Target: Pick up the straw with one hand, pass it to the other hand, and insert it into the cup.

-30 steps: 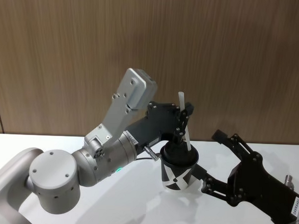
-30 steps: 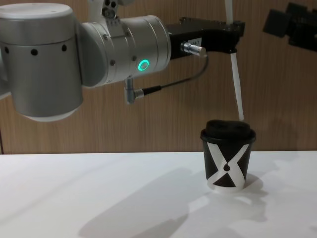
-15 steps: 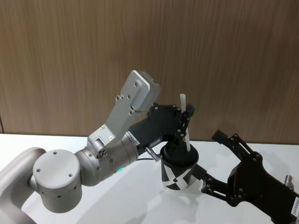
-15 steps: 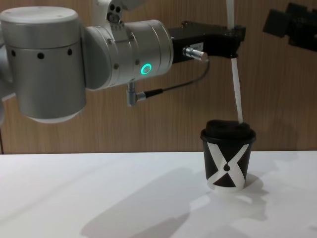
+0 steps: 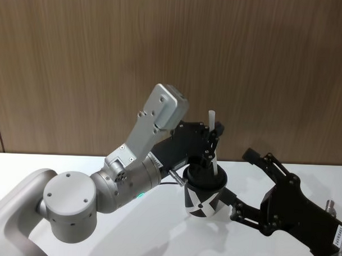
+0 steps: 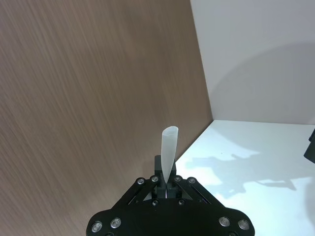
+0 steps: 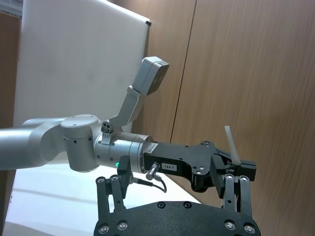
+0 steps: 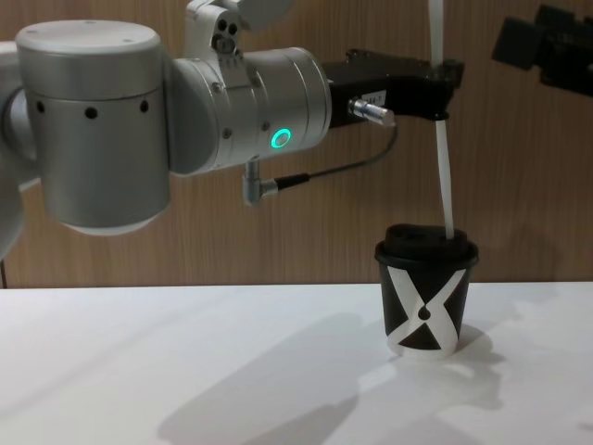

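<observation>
The black cup [image 5: 203,200] with a white X [image 8: 424,298] stands on the white table under its domed lid. Above it, my left gripper [image 5: 212,138] [image 8: 443,90], long and black on a silver wrist, is shut on the white straw [image 5: 212,122] [image 8: 445,176] [image 6: 168,147] near its upper part. The straw hangs almost upright, and its lower end meets the lid's top at the right side; I cannot tell whether it has gone in. My right gripper [image 5: 241,183] stands open just right of the cup, holding nothing. The right wrist view shows the straw [image 7: 232,147] in the left gripper [image 7: 236,165].
The white table [image 8: 185,362] runs left and forward of the cup. A wood-panel wall [image 5: 263,64] stands close behind. A thin dark cable [image 8: 324,171] loops under the left wrist, whose green ring light [image 8: 278,140] is lit.
The left arm has shifted slightly right and down. The straw now hangs more upright, with its lower end down onto the lid. The right gripper has not moved.
</observation>
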You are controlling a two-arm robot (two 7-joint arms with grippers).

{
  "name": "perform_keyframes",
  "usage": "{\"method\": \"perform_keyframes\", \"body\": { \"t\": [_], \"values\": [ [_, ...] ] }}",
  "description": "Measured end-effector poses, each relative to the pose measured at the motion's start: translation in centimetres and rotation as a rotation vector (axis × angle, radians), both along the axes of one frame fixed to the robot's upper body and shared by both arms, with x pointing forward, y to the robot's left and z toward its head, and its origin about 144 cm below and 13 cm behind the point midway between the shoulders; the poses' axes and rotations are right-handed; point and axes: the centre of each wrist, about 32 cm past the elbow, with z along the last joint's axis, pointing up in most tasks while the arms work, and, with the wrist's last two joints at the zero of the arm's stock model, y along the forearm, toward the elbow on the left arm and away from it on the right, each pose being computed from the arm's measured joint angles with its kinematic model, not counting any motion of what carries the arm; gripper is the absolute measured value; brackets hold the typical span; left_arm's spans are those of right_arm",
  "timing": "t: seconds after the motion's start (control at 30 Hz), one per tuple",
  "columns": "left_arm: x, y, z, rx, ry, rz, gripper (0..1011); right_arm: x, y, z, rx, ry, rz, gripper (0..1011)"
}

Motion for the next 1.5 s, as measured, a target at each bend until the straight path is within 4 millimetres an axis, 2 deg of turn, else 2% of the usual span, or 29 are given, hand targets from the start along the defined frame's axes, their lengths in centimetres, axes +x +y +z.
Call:
{"method": "perform_keyframes", "body": {
  "t": [1.5],
  "values": [
    [1.9,-0.9,-0.8,0.02,0.101,-0.003,11,0.0,0.0,0.0,0.0,0.0,0.0,1001]
  ]
}}
